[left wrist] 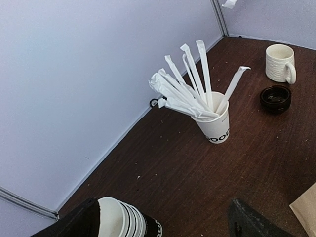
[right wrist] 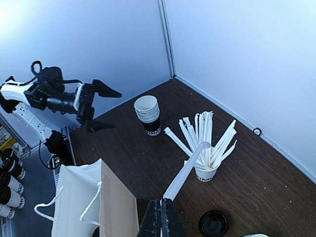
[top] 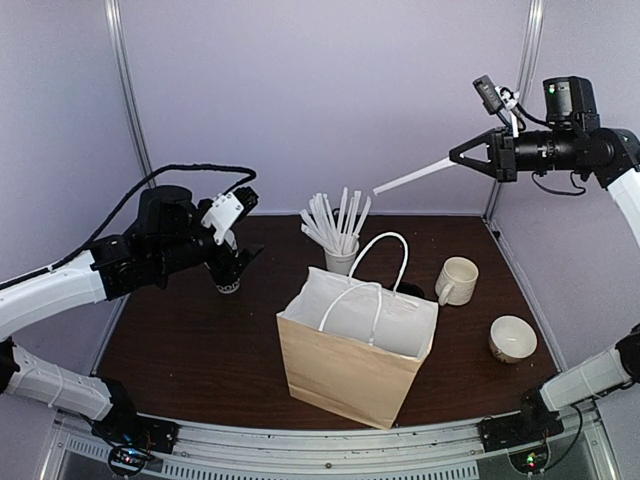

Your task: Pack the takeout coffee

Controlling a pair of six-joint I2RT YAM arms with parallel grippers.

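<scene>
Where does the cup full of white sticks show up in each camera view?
Top external: the cup of white sticks stands mid-picture, just behind the paper bag.
Left wrist: right of centre, with the bag's corner at the lower right edge.
Right wrist: lower right of centre, with the bag at lower left.
Shared landmark: the paper bag.
</scene>
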